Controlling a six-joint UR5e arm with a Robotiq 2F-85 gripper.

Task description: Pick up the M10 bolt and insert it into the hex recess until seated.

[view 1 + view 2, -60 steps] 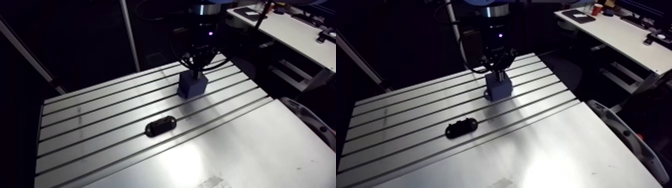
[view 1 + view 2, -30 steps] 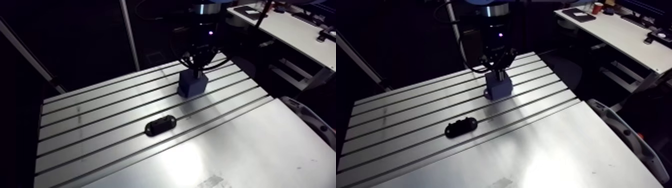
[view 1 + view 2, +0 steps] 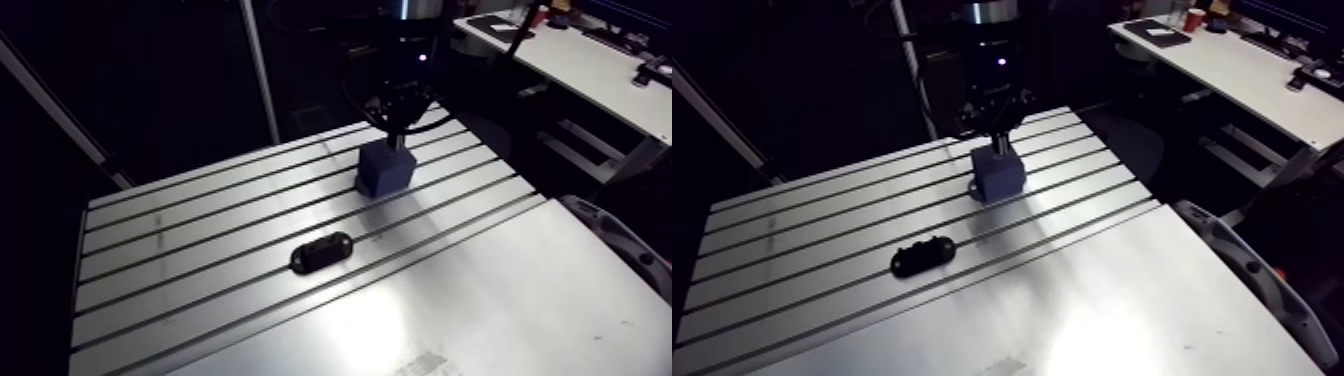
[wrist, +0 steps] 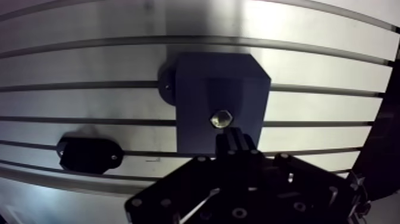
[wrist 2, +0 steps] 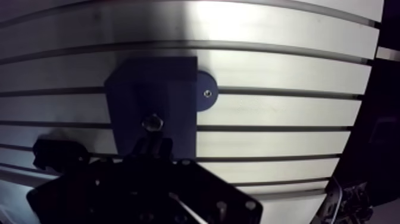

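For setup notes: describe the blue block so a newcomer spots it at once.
On the slotted aluminium table, look at the far end, under the gripper. The dark blue block stands there, boxy, with a shiny hex bolt head in its top face; the other part, a black oval piece, is low and lies apart.

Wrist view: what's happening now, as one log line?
bolt: in top of blue block | tool: above bolt | black part: apart, on table
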